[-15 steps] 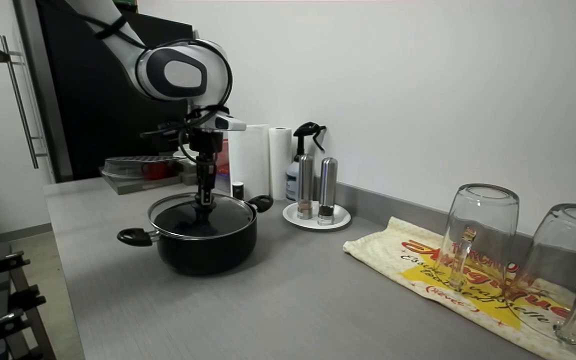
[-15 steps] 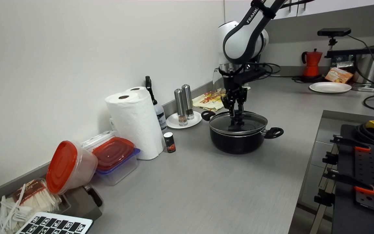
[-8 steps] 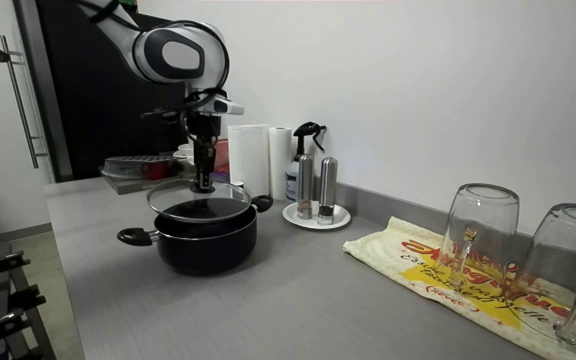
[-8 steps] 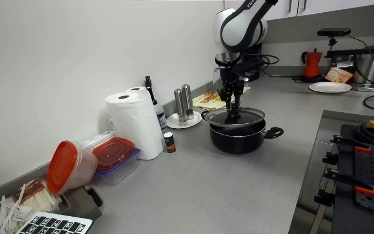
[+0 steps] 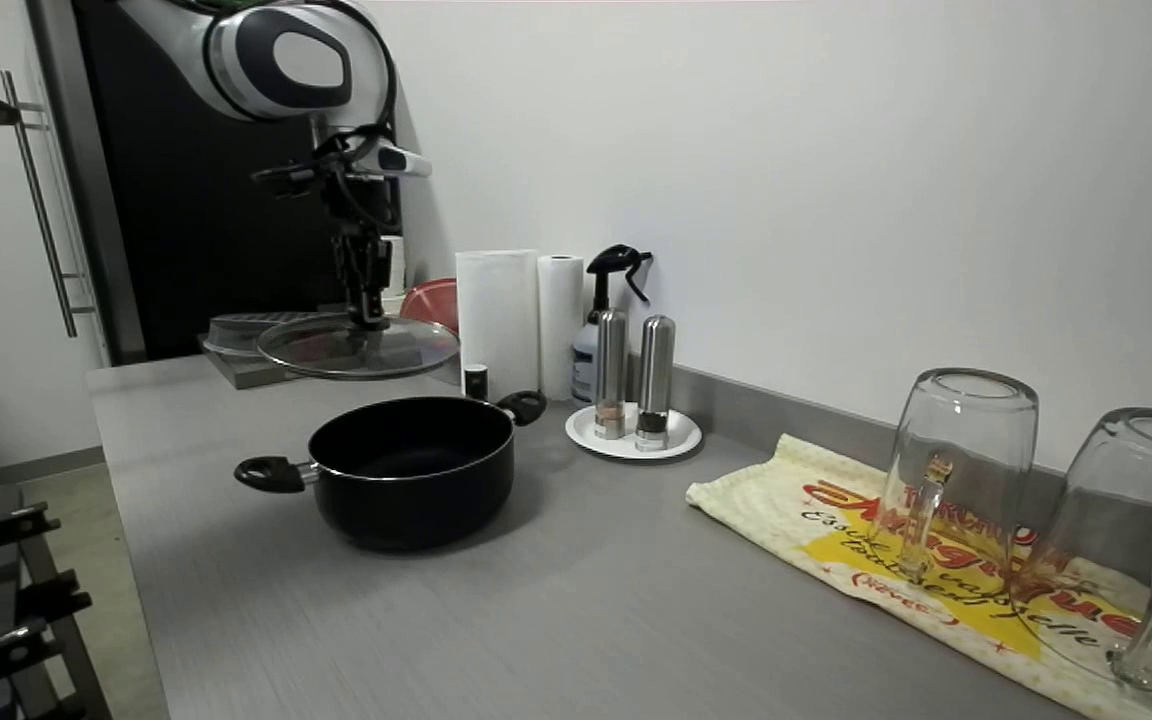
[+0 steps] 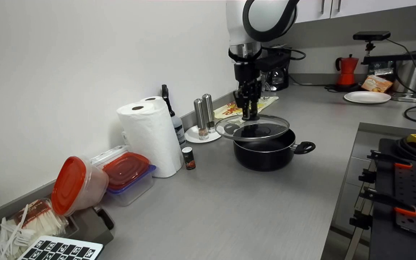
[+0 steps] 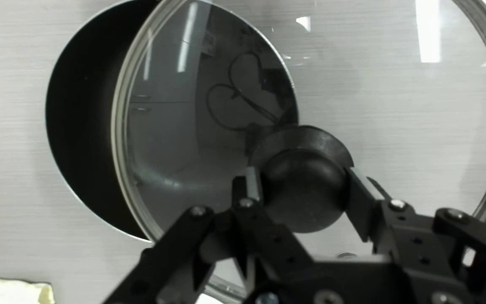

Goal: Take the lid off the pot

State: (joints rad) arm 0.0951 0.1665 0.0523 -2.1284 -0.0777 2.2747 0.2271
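Observation:
The lid (image 5: 406, 352) is a round see-through disc with a metal rim and a black centre knob. It hangs level in the air, above and to one side of the black pot (image 5: 416, 510). The pot stands open on the counter, its two side handles showing. In an exterior view the lid (image 6: 229, 131) partly overlaps the pot (image 6: 264, 159). My gripper (image 5: 369, 318) is shut on the lid's knob. In the wrist view the fingers (image 7: 304, 185) press the knob from both sides, and the lid (image 7: 395, 105) covers part of the pot (image 7: 80, 118).
Two metal mills (image 5: 654, 375) stand on a white plate (image 5: 586, 440). Paper rolls (image 6: 150, 137), a spray bottle (image 6: 177, 128) and a small jar (image 6: 189, 159) stand along the wall. Upturned glasses (image 5: 966, 430) stand on a cloth (image 5: 786, 490). Plastic tubs (image 6: 79, 186) lie at the counter's end.
The lid, held by its knob, has risen off the pot and moved sideways, toward the tubs' end of the counter. The pot has stayed in place and its inside now shows.

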